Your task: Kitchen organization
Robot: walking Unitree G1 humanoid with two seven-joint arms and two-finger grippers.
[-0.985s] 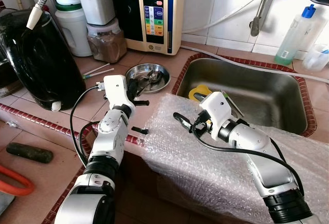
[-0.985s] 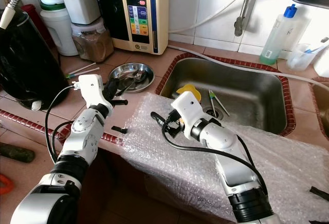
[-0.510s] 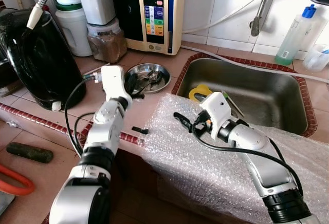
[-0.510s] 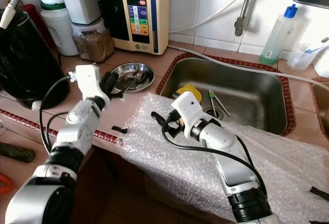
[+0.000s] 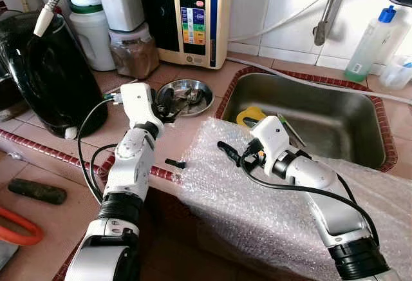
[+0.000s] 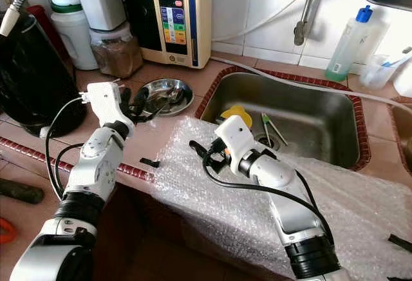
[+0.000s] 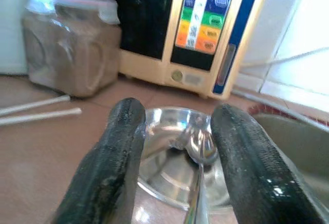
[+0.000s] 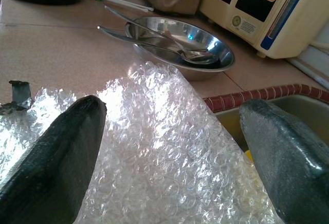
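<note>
In the centre-left of the head view the left gripper [image 5: 168, 104] hovers at the near rim of a shallow steel dish [image 5: 187, 96], its two black fingers [image 7: 119, 157] parted with nothing between them. Through the wrist camera, the dish [image 7: 177, 160] sits straight ahead between those fingers, with a spoon [image 7: 201, 154] lying in it, its bowl towards the middle. Two long-handled utensils [image 8: 149, 34], the spoon among them, rest across the dish rim, as the right wrist view shows.

The right gripper [image 5: 233, 155] sits in the middle of the frame, above a sheet of bubble wrap [image 5: 270, 197] that drapes over the counter edge and the front rim of the sink [image 5: 309, 116]. Its fingers [image 8: 56, 147] are spread wide and hold nothing.

Behind the dish, upper centre, stands a cream water ioniser [image 5: 193, 13] with coloured buttons, and just left of it a clear container of brown powder [image 5: 133, 50]. A black kettle [image 5: 48, 78] fills the left side. In the sink lies a yellow object [image 5: 250, 113]. A clear bottle with a blue cap [image 5: 370, 42] stands at the upper right
</note>
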